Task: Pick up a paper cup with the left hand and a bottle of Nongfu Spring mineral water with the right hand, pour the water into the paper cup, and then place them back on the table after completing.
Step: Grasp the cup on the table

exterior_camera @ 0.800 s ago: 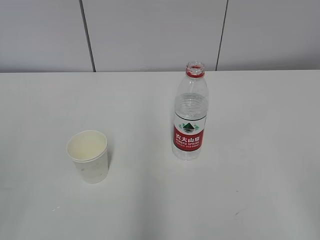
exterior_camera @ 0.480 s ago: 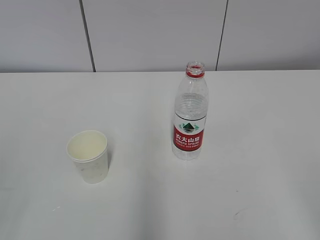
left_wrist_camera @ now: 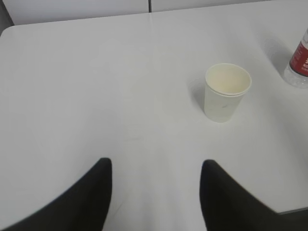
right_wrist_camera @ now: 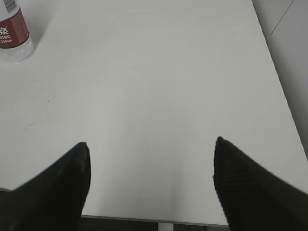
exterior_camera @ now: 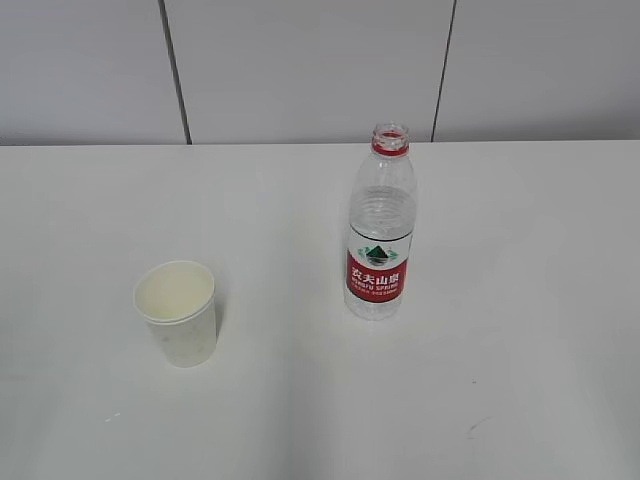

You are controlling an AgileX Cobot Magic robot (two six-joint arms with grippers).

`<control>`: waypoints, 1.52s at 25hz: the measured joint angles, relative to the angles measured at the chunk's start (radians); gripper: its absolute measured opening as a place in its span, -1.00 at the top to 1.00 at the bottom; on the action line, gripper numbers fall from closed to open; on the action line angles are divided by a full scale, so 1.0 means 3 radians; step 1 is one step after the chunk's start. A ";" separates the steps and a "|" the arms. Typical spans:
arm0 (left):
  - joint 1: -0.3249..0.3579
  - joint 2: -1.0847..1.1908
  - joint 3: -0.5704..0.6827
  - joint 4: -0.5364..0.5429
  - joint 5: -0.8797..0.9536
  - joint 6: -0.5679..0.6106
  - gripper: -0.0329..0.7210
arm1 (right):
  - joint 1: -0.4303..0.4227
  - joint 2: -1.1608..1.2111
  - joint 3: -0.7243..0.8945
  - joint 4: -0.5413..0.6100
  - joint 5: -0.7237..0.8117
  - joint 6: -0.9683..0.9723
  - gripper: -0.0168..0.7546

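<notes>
A white paper cup (exterior_camera: 177, 311) stands upright and empty on the white table (exterior_camera: 300, 400), left of centre; it also shows in the left wrist view (left_wrist_camera: 226, 91). A clear uncapped bottle (exterior_camera: 380, 225) with a red label stands upright to its right, partly filled with clear water; its base shows in the left wrist view (left_wrist_camera: 299, 62) and the right wrist view (right_wrist_camera: 13, 33). My left gripper (left_wrist_camera: 156, 166) is open and empty, well short of the cup. My right gripper (right_wrist_camera: 150, 144) is open and empty near the table's edge, far from the bottle. Neither arm shows in the exterior view.
A grey panelled wall (exterior_camera: 300, 70) stands behind the table. The table's right edge (right_wrist_camera: 279, 86) and near edge (right_wrist_camera: 159, 220) show in the right wrist view. A faint dark scuff (exterior_camera: 480, 425) marks the tabletop.
</notes>
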 joint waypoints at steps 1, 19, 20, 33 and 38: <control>0.0000 0.0000 0.0000 0.0000 0.0000 0.0000 -0.08 | 0.0000 0.0000 0.0000 0.0000 0.0000 0.0000 -0.57; 0.0000 0.0000 0.0000 0.0000 0.0000 0.0000 -0.08 | 0.0000 0.0000 0.0000 0.0031 0.0000 0.0000 -0.57; 0.0000 0.0000 0.0000 0.0000 0.0000 0.0000 -0.08 | 0.0000 0.0000 0.0000 0.0063 0.0000 0.0000 -0.57; 0.0000 0.0158 0.0000 0.0000 -0.0003 0.0000 -0.63 | 0.0000 0.0013 0.0000 0.0218 0.0000 0.0000 -0.57; -0.0024 0.0162 0.0000 0.0000 -0.0003 0.0000 -0.63 | 0.0000 0.0013 -0.0007 0.0233 -0.0012 -0.0018 -0.57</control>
